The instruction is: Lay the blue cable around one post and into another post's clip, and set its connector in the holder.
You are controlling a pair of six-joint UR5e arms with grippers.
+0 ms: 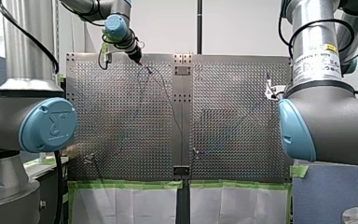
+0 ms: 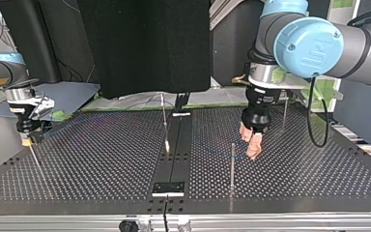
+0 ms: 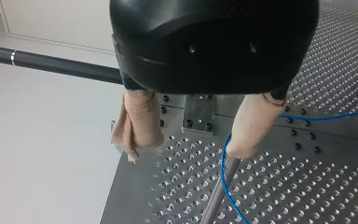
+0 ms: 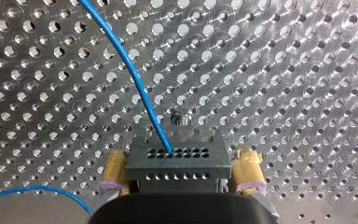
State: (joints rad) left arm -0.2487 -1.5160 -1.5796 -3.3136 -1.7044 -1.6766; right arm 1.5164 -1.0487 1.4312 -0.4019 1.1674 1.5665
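The thin blue cable [image 4: 130,74] runs over the perforated table [image 4: 284,70] into a dark connector block [image 4: 177,175] that sits against a metal holder [image 4: 182,122]. My right gripper [image 4: 180,158] is open, its yellow pads [image 4: 114,168] close on either side of the block. It shows at the top view's left [image 2: 26,135]. My left gripper [image 3: 193,142] is open with nothing between its beige pads [image 3: 254,130]. One pad hovers at the top of a thin metal post [image 3: 219,191], and the cable [image 3: 224,177] passes beside that post. In the top view this gripper [image 2: 251,142] hangs just right of the post [image 2: 232,169].
More thin posts stand on the table, one near the middle [image 2: 165,121] and one behind my left arm [image 2: 285,113]. A dark strip with small plates [image 2: 169,188] runs down the table's centre. A black cloth [image 2: 145,43] hangs behind. Green tape [image 1: 130,184] lines the far edge.
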